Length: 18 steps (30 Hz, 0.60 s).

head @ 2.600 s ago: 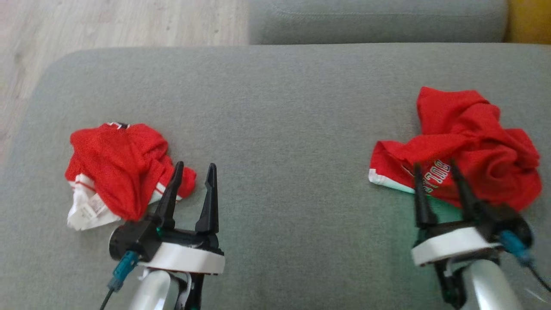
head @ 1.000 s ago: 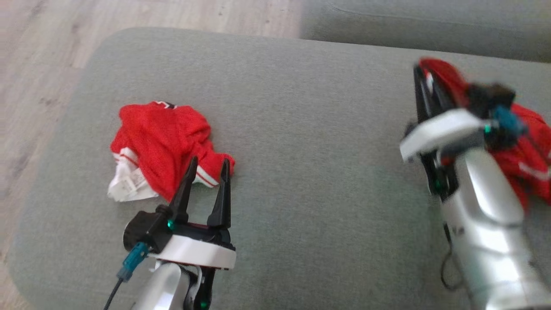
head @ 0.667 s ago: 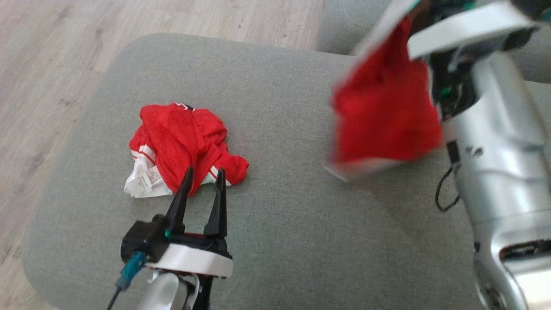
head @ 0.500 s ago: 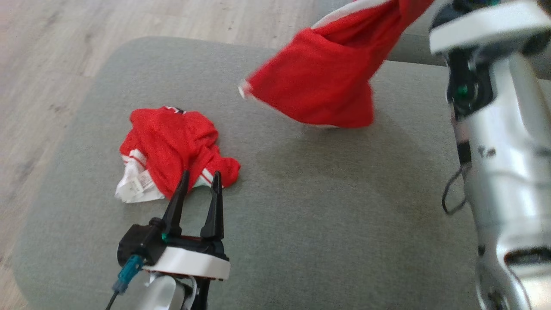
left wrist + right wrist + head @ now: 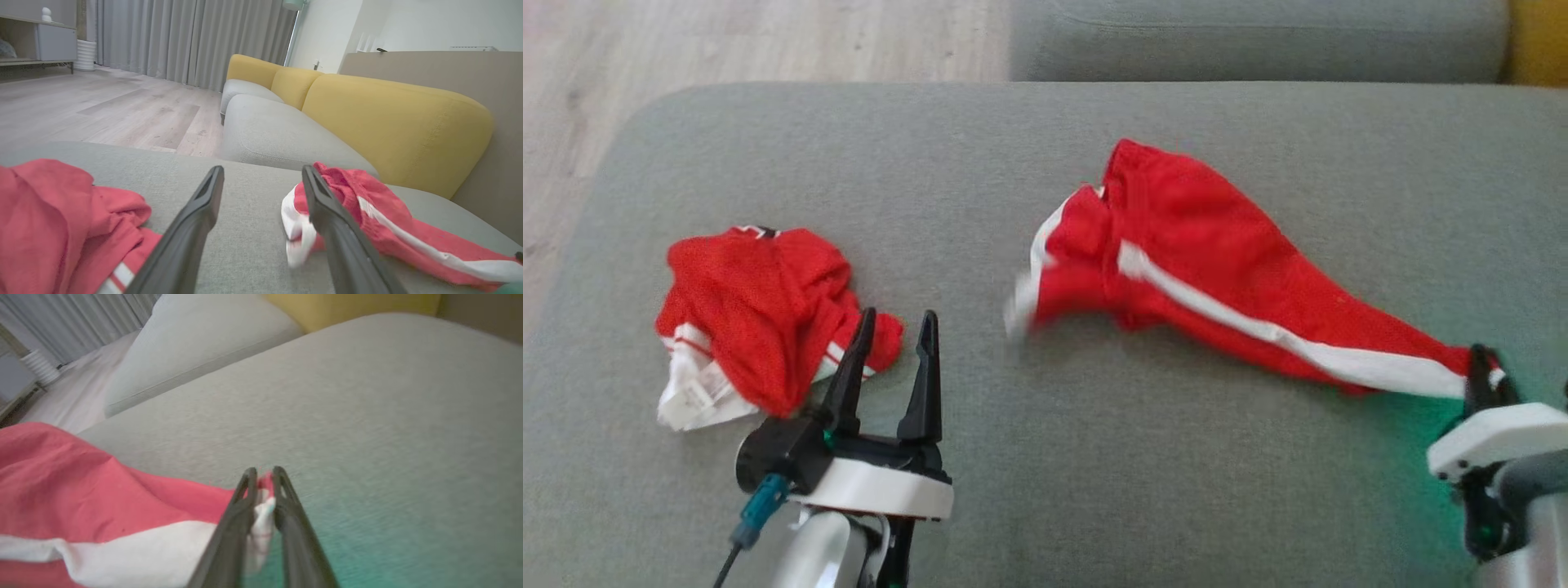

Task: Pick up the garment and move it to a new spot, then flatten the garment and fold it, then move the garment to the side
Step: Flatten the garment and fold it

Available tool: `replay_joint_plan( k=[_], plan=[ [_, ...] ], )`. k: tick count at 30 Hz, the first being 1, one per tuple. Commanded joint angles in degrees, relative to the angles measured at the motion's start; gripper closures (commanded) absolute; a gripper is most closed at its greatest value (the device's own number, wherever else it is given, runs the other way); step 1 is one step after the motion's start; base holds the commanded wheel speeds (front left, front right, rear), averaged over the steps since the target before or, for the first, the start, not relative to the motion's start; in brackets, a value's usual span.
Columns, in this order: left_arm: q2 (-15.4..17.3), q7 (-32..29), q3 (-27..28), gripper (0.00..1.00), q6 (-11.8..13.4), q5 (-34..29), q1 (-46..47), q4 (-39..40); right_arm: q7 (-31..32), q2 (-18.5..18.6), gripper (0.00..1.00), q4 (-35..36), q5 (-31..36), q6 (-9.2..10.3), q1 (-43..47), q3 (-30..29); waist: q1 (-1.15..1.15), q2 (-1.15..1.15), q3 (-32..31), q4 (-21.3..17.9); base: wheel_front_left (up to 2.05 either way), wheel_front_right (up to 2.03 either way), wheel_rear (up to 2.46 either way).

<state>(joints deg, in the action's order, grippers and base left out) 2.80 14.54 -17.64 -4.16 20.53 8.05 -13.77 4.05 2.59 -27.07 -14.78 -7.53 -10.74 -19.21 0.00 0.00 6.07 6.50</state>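
Observation:
A red garment with a white side stripe (image 5: 1209, 269) lies stretched across the middle of the grey sofa cushion (image 5: 1029, 147), running from the centre toward the lower right. My right gripper (image 5: 1480, 367) is shut on its near corner; the right wrist view shows the garment (image 5: 81, 490) pinched between the closed fingers of the gripper (image 5: 263, 473). My left gripper (image 5: 894, 322) stands open at the lower left, nothing between its fingers. In the left wrist view the gripper (image 5: 261, 173) frames bare cushion, the striped garment (image 5: 367, 216) to its right.
A second crumpled red and white garment (image 5: 752, 310) lies on the cushion just left of my left gripper. A grey seat (image 5: 1258, 37) lies beyond the cushion, wooden floor (image 5: 752, 41) at the upper left. Yellow sofa backs (image 5: 392, 118) stand behind.
My right gripper lifted the crumpled garment from the right, swung it through the air, then laid it out stretched across the cushion's middle. The head camera turned meanwhile. The left gripper stayed open.

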Motion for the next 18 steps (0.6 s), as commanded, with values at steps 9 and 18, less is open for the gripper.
replay_joint_plan(
  k=[9, 18],
  plan=[
    [0.08, 0.46, 1.32, 0.00, -0.75, -0.48, 2.55, 0.82, -10.77, 0.29, 0.00, 8.28, 0.04, 0.04, -3.60, 8.73, 0.00, 0.00, -1.19, -1.63, 0.00, 0.00, 0.00],
    [0.08, 0.46, 0.73, 0.00, -0.56, -0.10, 1.97, 1.33, -17.92, 0.29, 0.00, 15.96, -1.63, 0.04, 3.56, 22.51, 0.00, 0.00, -1.81, -0.43, 0.00, 0.00, 0.00]
  ],
)
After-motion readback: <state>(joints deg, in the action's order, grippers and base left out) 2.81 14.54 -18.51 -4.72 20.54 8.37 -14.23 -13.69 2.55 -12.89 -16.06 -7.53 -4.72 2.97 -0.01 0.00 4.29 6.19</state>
